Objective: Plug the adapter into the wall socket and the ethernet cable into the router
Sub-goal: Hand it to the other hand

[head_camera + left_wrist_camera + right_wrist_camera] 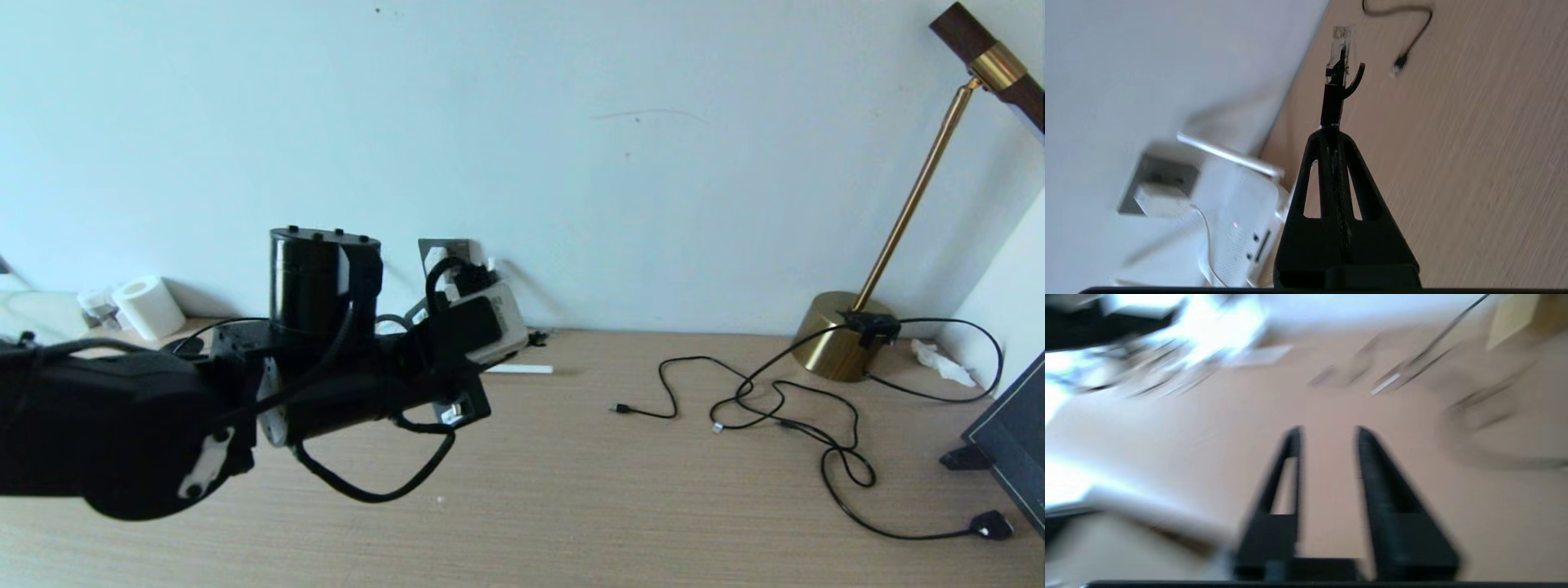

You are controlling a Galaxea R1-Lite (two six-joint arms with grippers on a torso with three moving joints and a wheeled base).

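Left arm [122, 425]: matte black housing with a black cylindrical joint [322, 282] bearing small screws on its flat top; white inset plates with dark screw holes; loose black cables looped beneath. Left gripper [1333, 134] and right gripper [1327, 435]: black tapered fingers [1392, 498] with long triangular cut-outs.

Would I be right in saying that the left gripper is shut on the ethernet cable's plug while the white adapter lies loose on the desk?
Not quite: the left gripper is indeed shut on the ethernet cable, but the adapter is not loose on the desk. The left wrist view shows it sitting in the wall socket, above the router.
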